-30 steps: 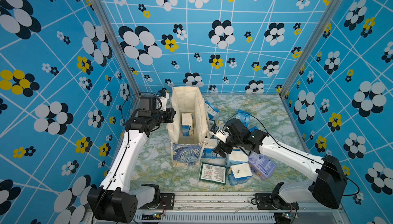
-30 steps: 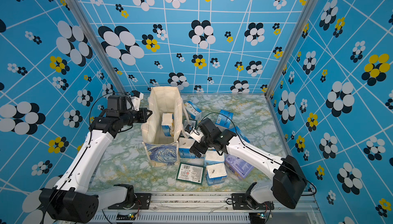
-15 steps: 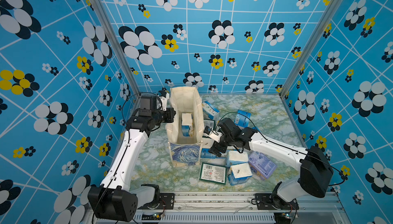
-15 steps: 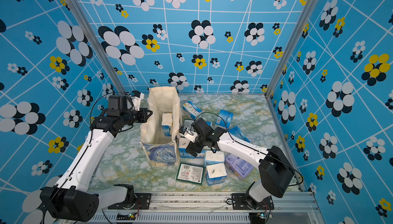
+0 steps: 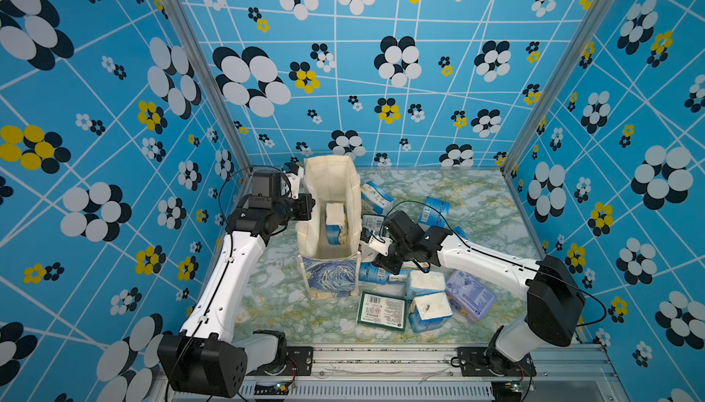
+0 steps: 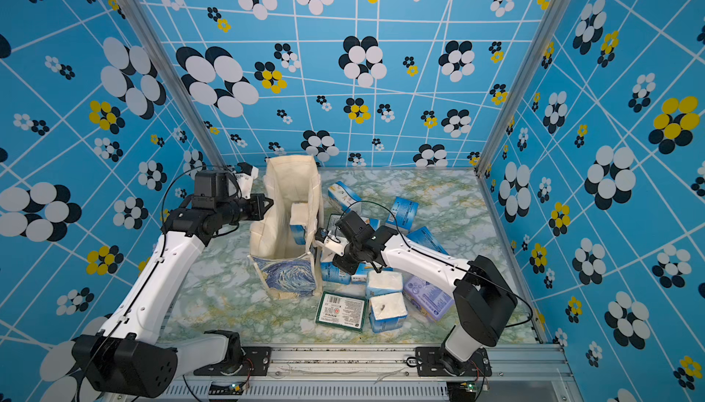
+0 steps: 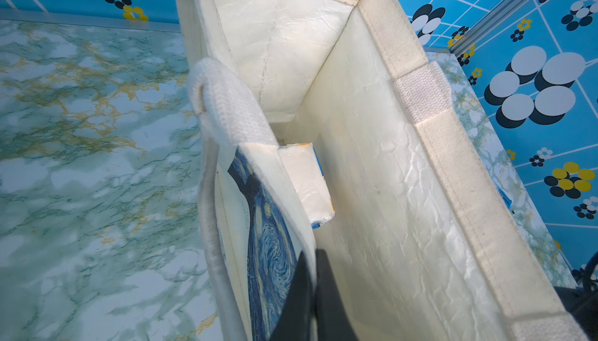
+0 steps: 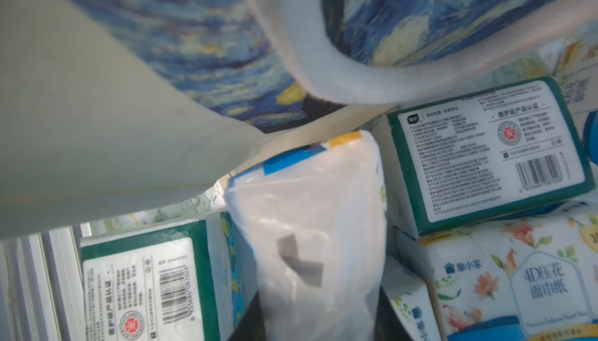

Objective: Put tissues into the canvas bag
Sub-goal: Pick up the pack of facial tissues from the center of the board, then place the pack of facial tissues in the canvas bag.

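One canvas bag [image 5: 329, 278] stands upright and open on the left part of the surface [image 5: 477, 198]. Its two loop handles [image 7: 226, 109] hang at the rim. One pack [image 5: 335, 217] stands on end inside it, white end up. A second, white-ended pack [image 8: 310, 226] sits between the closing fingers of the right hand [image 5: 372, 244], just beside the bag's outer printed wall.

About nine more packs lie loose to the bag's right. One is a lavender pack [image 5: 470, 297] and one is a green-labelled pack [image 5: 381, 307] lying flat. Another green-labelled one is against the bag, and the rest are blue-and-white.

The left hand [image 7: 311, 291] is clenched on the bag's rim, a finger on each side of the wall.

The right arm [image 5: 480, 262] covers parts of several packs, so the count is rough. The right wrist view is partly blurred.

The surface is green-and-white marble print with gold veins. The walls [image 5: 419, 18] are blue with white lines and black, white and yellow flowers.
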Available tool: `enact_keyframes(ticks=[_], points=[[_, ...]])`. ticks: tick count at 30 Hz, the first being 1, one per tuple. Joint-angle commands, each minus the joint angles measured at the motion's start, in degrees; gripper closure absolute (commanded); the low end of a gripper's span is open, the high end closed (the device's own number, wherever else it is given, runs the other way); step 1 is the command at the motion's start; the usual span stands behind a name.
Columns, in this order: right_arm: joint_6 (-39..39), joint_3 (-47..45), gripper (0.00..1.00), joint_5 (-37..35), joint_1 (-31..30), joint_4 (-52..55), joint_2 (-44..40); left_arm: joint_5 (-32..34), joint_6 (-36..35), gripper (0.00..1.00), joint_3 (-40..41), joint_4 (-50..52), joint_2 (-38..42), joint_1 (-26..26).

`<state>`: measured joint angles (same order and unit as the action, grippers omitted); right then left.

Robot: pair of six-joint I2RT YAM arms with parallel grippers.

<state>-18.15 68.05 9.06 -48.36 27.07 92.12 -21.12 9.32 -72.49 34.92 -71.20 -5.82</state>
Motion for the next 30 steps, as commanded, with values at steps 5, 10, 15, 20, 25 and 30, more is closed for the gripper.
enact_keyframes(ticks=[5, 10, 15, 20, 25, 30], points=[[4.9, 1.0, 0.75, -11.0, -0.2, -2.6, -10.1, 2.1, -0.5, 0.99, -1.6, 1.8, 0.4, -0.3], [10.0, 1.2, 0.76, -21.6, 0.3, -6.6, -16.7, 2.9, 0.1, 0.99, -2.0, 1.3, 0.6, -0.3], [14.3, 4.1, 0.76, -34.9, 0.4, -7.6, -20.4, 3.4, 0.3, 0.99, -2.4, 1.3, 0.5, -0.3], [13.9, 5.9, 0.75, -32.1, 0.4, -14.0, -23.0, 4.1, 0.0, 0.99, -3.3, 1.4, 0.3, -0.4], [15.9, 12.9, 0.73, -19.2, 0.3, -16.4, -19.8, 4.1, 0.0, 0.99, -5.0, 1.2, -1.0, -1.1], [19.4, 18.1, 0.73, -8.3, 0.2, -20.2, -14.8, 4.3, 0.4, 0.99, -5.5, -0.4, -1.6, -2.5]])
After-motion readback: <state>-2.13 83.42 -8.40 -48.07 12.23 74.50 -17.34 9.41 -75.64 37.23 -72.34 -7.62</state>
